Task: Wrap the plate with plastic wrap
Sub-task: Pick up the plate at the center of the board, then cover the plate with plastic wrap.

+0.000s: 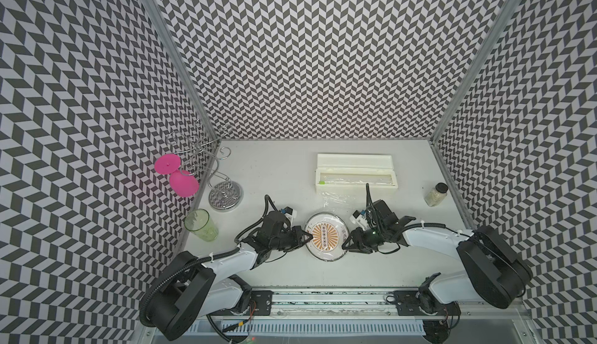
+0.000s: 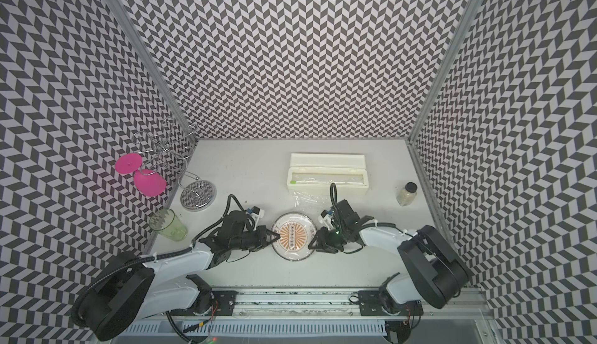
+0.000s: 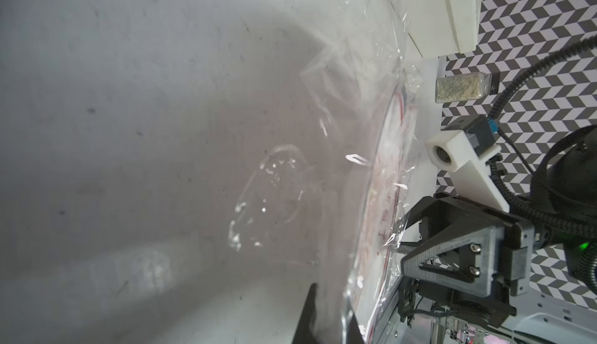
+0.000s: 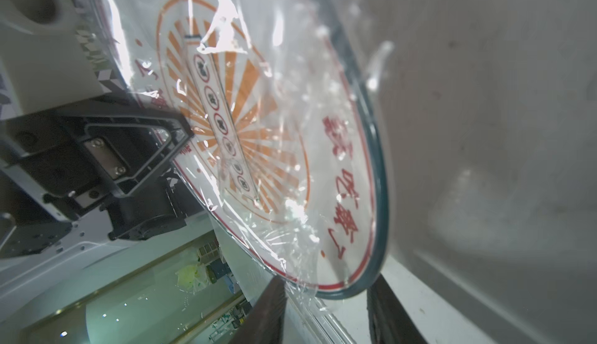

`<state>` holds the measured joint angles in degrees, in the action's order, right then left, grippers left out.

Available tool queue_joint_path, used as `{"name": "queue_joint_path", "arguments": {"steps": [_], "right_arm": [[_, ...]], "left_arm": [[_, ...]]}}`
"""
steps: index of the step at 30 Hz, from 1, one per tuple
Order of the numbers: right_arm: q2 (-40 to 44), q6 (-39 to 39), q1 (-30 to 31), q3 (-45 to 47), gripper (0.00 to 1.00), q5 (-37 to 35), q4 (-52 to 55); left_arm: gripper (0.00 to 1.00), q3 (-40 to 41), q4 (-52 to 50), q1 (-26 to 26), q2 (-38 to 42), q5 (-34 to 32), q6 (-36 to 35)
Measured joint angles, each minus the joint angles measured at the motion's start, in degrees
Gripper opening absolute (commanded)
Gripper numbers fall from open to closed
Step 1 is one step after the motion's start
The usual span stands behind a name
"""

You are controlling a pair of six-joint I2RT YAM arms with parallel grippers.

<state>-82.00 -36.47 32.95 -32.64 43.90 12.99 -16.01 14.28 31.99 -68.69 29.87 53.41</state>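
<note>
The plate (image 1: 325, 236) is hemmed at nine and three o'clock by the left gripper (image 1: 310, 236) and right gripper (image 1: 344, 248). At twelve, loose plastic wrap (image 1: 336, 201) trails to the dispenser box (image 1: 355, 172); toward six, bare table (image 1: 323, 274) lies open.

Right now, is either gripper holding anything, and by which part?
Left gripper seems to pinch the plastic wrap at the rim of the plate; right gripper is open, holding nothing.

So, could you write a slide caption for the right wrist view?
Crinkled plastic wrap lies over the plate; fingers of the right gripper flank its rim.
</note>
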Motion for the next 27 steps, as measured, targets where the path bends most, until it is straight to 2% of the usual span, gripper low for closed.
{"name": "queue_joint_path", "arguments": {"steps": [3, 7, 10, 15, 19, 27], "right_arm": [[1.3, 0.0, -2.1, -0.9, 0.62, 1.6, -0.7], [3.6, -2.4, -9.5, -0.9, 0.70, 5.0, -4.9], [3.3, -5.4, -13.8, -0.8, 0.72, 7.2, -10.5], [-2.7, -8.7, -14.7, -2.7, 0.73, 9.0, -17.4], [-7.1, -11.0, -14.8, -4.2, 0.69, 9.4, -21.4], [-9.3, -12.5, -14.8, -5.2, 0.47, 8.4, -25.2]], "left_arm": [[0.00, -0.7, -4.1, -1.6, 1.6, 0.8, -1.7], [0.00, -1.5, -8.7, -3.4, 5.1, 2.7, -3.1], [0.00, -1.5, -11.3, -4.0, 8.4, 4.3, -3.5], [0.00, -1.5, -14.2, -4.0, 11.5, 6.8, -3.7], [0.00, -1.5, -16.2, -4.0, 12.5, 7.6, -3.8], [0.00, -1.5, -16.6, -4.4, 12.9, 7.8, -3.8]]}}
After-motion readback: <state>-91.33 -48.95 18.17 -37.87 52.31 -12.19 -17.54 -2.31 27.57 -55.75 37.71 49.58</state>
